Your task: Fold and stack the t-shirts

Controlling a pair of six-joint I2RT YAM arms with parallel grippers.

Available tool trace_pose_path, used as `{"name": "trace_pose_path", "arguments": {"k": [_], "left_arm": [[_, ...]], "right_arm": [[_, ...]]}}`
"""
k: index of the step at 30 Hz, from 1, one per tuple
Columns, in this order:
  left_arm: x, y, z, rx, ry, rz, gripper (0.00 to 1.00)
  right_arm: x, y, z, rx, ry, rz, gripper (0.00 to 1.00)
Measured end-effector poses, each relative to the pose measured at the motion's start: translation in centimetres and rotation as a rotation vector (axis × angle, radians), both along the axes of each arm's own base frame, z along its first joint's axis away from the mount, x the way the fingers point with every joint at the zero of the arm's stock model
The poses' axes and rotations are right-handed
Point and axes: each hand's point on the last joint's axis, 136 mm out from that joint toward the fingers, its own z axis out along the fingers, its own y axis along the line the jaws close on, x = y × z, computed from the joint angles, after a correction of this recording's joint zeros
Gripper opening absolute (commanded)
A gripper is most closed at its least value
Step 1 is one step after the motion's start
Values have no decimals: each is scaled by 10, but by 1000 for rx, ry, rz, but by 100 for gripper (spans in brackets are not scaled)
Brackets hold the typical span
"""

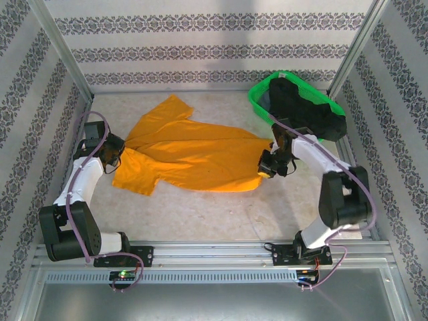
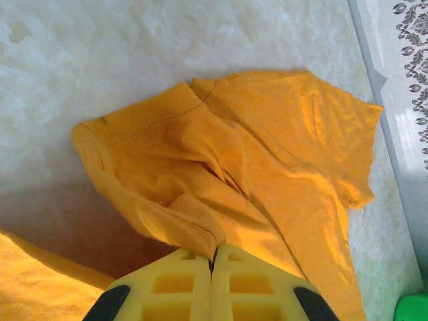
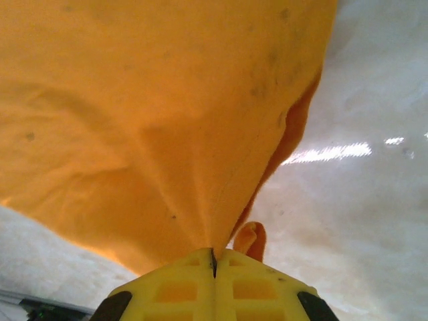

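An orange t-shirt lies spread across the middle of the table, one sleeve pointing to the back left. My left gripper is shut on its left edge; in the left wrist view the yellow fingers pinch a hemmed fold of the orange cloth at the jaw tips. My right gripper is shut on the shirt's right edge, and the orange cloth rises from its closed jaws in the right wrist view. A black t-shirt lies heaped in and over the green basket.
The green mesh basket stands at the back right corner, close to my right arm. Patterned walls close in the table on three sides. Bare table lies between the shirt and the arm bases.
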Motion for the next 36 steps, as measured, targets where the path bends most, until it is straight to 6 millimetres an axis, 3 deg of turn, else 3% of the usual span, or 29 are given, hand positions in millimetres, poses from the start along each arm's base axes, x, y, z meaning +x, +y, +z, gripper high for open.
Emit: {"name": "trace_pose_path", "arguments": {"k": [2,4,6,9,12,16,22,24,27,31,34,36], "left_arm": [[0,0,0,1,0,-4,0],[0,0,0,3,0,-6,0],[0,0,0,3,0,-6,0],[0,0,0,3,1,-6,0],[-2,-1,0,2,4,-6,0],[-4,-2,-1,1,5,-7,0],[-5,-5,-2,-2,9,-16,0],[-5,-5,-2,-3,8,-17,0],[-5,-6,-2,-7,7,-21,0],[-4,-9,-2,-13,6,-30,0],[-4,-10,-2,-14,6,-32,0],[-4,-10,-2,-14,6,-32,0]], "right_arm": [[6,-4,-22,-31,65,-2,31],[21,-8,-44,-66,102,1,38],[34,-12,-54,-96,82,-3,42],[44,-18,-43,-136,12,-14,43],[48,-24,-15,-162,-103,-42,43],[8,-23,8,-177,-200,-59,43],[-59,-5,-16,-186,-133,24,39],[-66,-6,-25,-197,-107,33,39],[-60,-8,-35,-216,-102,39,41],[-36,-12,-50,-222,-95,18,37],[-18,-13,-58,-231,-90,23,22],[-8,-13,-62,-241,-86,30,5]]}}
